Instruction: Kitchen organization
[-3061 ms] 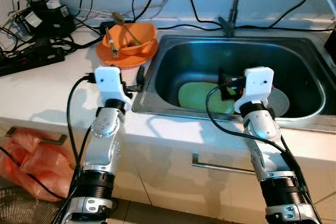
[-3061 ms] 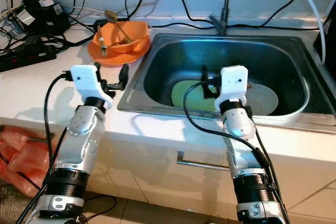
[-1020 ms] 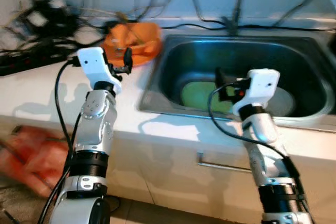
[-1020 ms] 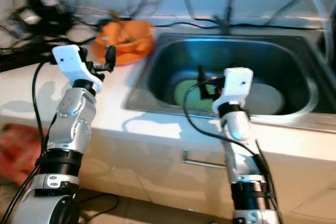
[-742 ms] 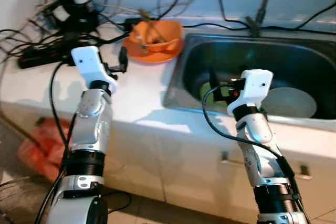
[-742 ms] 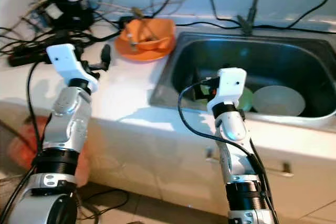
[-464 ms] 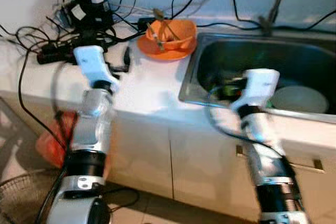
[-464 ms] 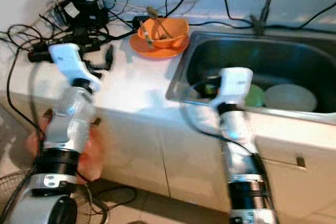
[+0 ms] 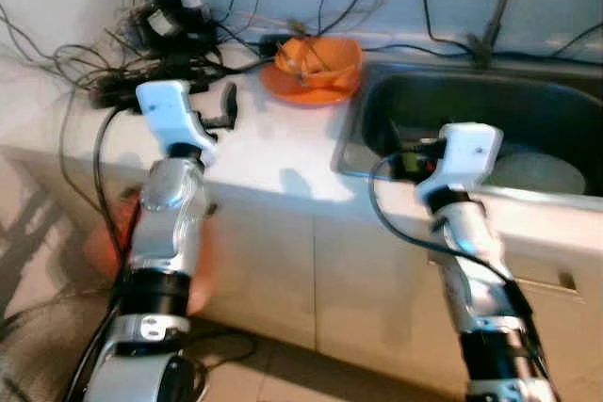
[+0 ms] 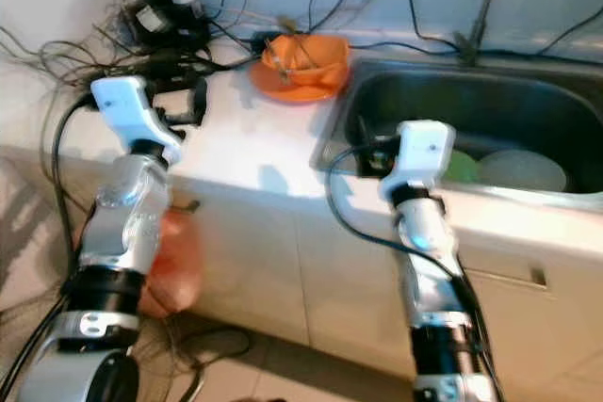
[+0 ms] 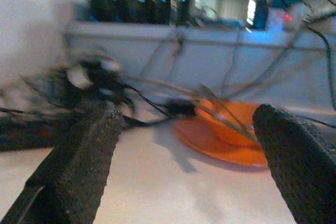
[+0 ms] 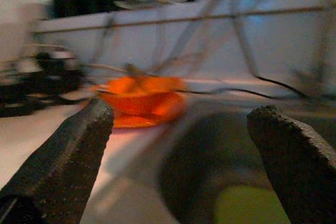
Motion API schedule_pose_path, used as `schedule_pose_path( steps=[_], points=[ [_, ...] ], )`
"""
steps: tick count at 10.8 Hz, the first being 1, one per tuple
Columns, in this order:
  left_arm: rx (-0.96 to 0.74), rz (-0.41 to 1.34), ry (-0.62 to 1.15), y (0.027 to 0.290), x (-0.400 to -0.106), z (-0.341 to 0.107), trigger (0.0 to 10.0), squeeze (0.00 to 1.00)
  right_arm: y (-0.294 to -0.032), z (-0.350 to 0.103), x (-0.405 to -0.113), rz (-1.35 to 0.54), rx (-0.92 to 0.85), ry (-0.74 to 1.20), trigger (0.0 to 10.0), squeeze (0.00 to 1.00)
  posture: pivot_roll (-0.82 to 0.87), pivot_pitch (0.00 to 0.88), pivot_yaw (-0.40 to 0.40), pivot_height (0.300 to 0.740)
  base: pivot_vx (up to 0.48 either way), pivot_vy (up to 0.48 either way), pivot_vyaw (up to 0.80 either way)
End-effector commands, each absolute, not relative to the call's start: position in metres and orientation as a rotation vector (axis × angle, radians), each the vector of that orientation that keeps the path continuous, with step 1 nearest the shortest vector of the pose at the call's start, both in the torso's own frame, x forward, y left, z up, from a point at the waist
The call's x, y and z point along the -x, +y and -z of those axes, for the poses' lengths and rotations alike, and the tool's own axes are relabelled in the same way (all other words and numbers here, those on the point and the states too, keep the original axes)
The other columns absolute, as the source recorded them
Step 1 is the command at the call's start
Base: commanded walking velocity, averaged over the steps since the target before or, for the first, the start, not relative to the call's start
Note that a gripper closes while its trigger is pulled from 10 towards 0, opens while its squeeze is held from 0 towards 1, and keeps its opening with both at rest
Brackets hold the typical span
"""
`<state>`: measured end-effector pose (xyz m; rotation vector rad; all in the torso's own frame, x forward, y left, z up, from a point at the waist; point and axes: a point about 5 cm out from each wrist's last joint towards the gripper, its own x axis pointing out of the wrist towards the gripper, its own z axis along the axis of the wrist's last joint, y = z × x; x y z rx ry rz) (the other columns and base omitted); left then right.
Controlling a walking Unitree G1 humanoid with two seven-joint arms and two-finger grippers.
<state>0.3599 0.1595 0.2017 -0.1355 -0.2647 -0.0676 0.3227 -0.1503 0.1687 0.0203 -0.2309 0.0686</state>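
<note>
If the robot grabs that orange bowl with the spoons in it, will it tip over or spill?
Probably a bit tippy. The orange bowl sits on an orange plate, so it may slide off when lifted. The spoons lean loosely over its rim and could rattle or fall out. It looks like light plastic, so likely easy to carry and unlikely to break.

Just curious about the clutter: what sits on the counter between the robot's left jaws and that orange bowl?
Nothing: in the left wrist view, bare white counter runs from the open left gripper to the orange bowl. Black cables lie off to the side.
</note>
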Motion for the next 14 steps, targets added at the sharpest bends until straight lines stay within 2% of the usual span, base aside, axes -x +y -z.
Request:
schedule_pose_path(
  steps=[1,3,7,10,11,14],
  points=[
    [0.13,0.052,-0.263,0.165,-0.36,-0.202,10.0,0.0,-0.146,-0.17,-0.324,-0.078,-0.022,-0.229,10.0,0.0,0.06,0.005,0.117,0.74,0.401,0.0,0.0],
    [0.136,0.046,-0.264,0.166,-0.36,-0.202,10.0,0.0,-0.146,-0.168,-0.324,-0.072,-0.019,-0.223,10.0,0.0,0.06,0.007,0.117,0.74,0.381,0.0,0.0],
    [0.136,0.033,-0.263,0.166,-0.359,-0.201,10.0,0.0,-0.147,-0.168,-0.324,-0.067,-0.015,-0.22,10.0,0.0,0.06,0.008,0.113,0.74,0.0,0.0,0.0],
    [0.127,0.015,-0.248,0.17,-0.358,-0.194,10.0,0.0,-0.146,-0.168,-0.324,-0.069,-0.016,-0.22,10.0,0.0,0.06,0.006,0.111,0.74,0.0,0.0,-0.67],
    [0.136,0.033,-0.242,0.169,-0.358,-0.192,10.0,0.0,-0.146,-0.168,-0.325,-0.07,-0.019,-0.22,10.0,0.0,0.06,0.004,0.111,0.74,0.0,0.0,0.0],
    [0.147,0.072,-0.241,0.16,-0.357,-0.192,10.0,0.0,-0.146,-0.168,-0.323,-0.066,-0.031,-0.214,10.0,0.0,0.05,0.012,0.11,0.74,0.0,0.0,-0.8]
  ],
)
